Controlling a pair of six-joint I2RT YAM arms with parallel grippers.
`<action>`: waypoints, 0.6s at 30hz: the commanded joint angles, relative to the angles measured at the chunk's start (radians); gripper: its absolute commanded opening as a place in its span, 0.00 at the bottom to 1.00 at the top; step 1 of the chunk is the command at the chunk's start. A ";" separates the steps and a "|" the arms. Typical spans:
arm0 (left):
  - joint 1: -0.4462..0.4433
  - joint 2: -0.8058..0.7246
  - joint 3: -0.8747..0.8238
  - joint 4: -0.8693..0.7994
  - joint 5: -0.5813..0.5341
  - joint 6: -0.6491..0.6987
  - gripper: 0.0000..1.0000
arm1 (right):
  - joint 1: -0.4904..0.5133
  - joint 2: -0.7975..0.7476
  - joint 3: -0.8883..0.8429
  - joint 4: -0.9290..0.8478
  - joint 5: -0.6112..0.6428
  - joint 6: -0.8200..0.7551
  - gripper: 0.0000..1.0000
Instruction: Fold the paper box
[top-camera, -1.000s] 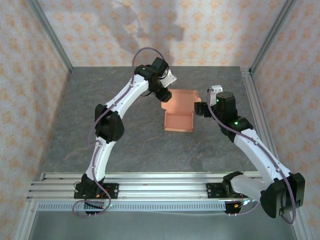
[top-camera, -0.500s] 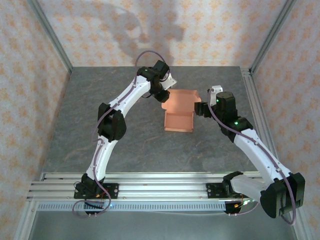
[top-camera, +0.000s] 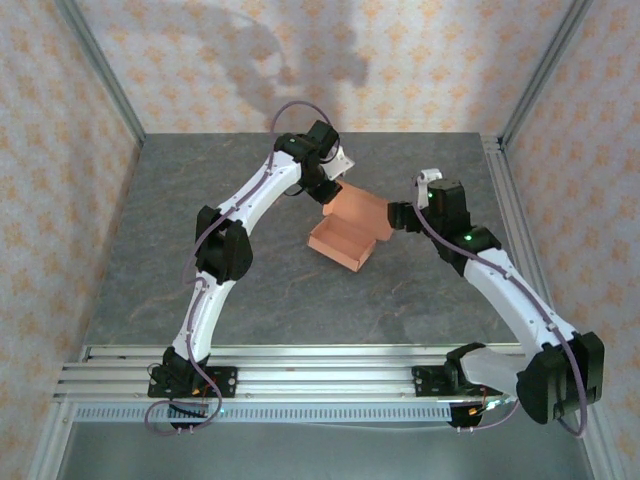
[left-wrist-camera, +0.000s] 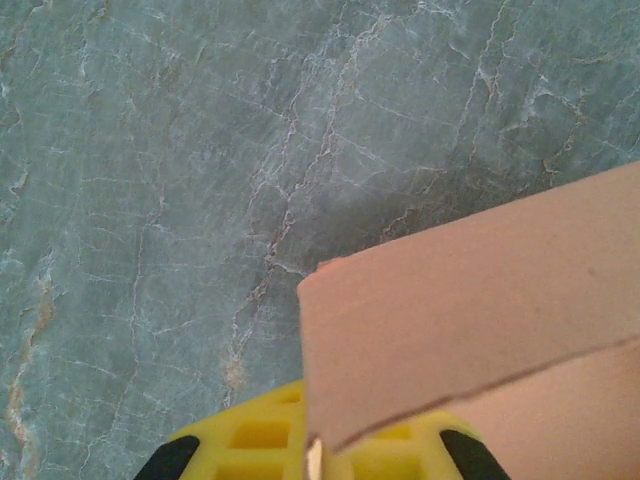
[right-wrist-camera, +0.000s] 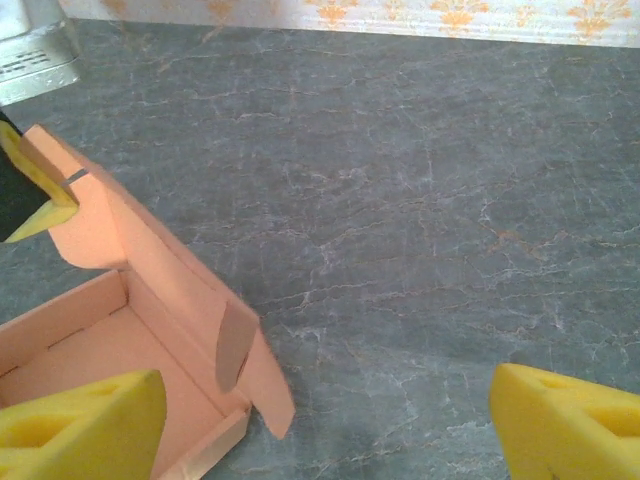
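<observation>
Paper box (top-camera: 345, 235) lies near the middle of the grey table (top-camera: 150, 230), skewed diagonally, its tray open upward and its lid flap raised on the far side. Left gripper (top-camera: 331, 197), at the box's far-left corner, is clamped tight on the edge of the lid flap; its yellow pads (left-wrist-camera: 262, 440) show beneath the cardboard. Right gripper (top-camera: 394, 216) stands just right of the box, jaws spread wide and gripping nothing. One yellow finger (right-wrist-camera: 80, 420) overlaps the tray rim; contact cannot be determined.
</observation>
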 joint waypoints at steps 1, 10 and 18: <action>0.011 -0.058 -0.045 -0.007 0.004 0.013 0.00 | -0.036 0.042 0.072 -0.040 -0.011 -0.018 0.83; 0.012 -0.189 -0.248 0.114 0.031 -0.063 0.00 | -0.063 0.111 0.136 -0.049 -0.282 -0.186 0.83; 0.012 -0.286 -0.341 0.161 0.051 -0.100 0.00 | -0.050 0.152 0.190 -0.149 -0.355 -0.298 0.83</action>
